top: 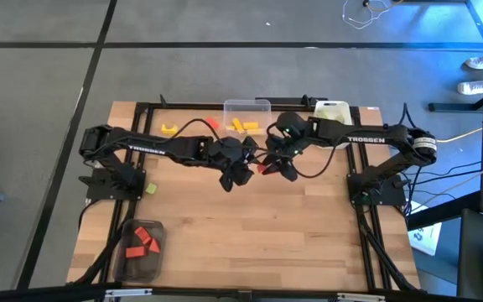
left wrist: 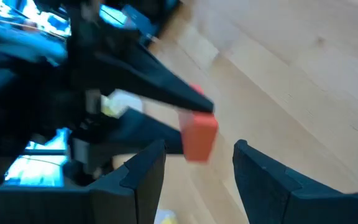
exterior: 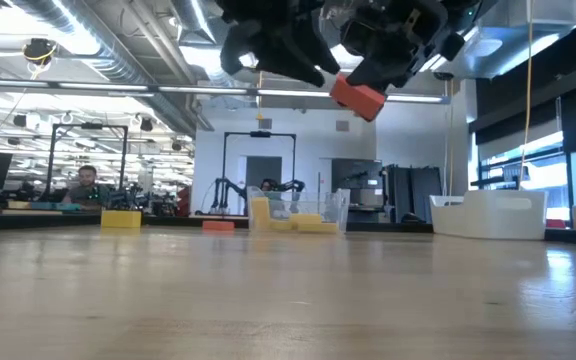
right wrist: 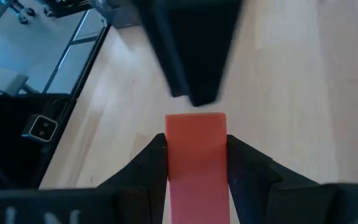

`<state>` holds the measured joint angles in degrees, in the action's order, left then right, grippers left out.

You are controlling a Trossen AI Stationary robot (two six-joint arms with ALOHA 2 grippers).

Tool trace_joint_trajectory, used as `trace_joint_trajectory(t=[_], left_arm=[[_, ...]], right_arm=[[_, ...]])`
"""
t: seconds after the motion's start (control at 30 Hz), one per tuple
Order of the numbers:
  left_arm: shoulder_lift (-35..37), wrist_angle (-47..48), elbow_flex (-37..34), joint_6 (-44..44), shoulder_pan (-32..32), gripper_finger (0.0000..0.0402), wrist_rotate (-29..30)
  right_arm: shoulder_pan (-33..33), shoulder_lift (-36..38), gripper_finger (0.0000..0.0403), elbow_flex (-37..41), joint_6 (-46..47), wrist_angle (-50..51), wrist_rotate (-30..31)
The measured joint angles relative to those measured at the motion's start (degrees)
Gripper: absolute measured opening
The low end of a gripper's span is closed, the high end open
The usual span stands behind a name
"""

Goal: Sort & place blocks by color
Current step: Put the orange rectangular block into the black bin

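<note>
While its two fingers pinch a red block from both sides, the right claw hangs above the table middle; the left claw, fingers spread and empty, faces it just beside.

The block between the dark fingers of the right gripper is red. Black are both arms and the left gripper. The counter is pale wood. Red blocks lie in a dark grey container, yellow blocks in a clear one. A yellow arch lies loose
</note>
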<state>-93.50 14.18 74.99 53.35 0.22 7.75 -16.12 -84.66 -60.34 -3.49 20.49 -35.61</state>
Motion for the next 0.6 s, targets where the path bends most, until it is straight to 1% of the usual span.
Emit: trace_joint_trajectory(t=[0.13, 0.3, 0.6], left_arm=[[-1.0, -1.2, 0.0, 0.2, 0.0, 0.0176, -0.5], [-1.0, -3.3, 0.0, -0.2, 0.0, 0.0176, -5.3], [-1.8, -5.2, 0.1, -0.3, 0.0, 0.0176, -5.6]], right_arm=[[0.8, 0.0, 0.0128, 0.0, -0.1, -0.1, -0.1], [1.4, 0.0, 0.0128, 0.0, -0.2, -0.4, -0.1], [1.4, 0.0, 0.0128, 0.0, -0.1, -1.5, 0.0]])
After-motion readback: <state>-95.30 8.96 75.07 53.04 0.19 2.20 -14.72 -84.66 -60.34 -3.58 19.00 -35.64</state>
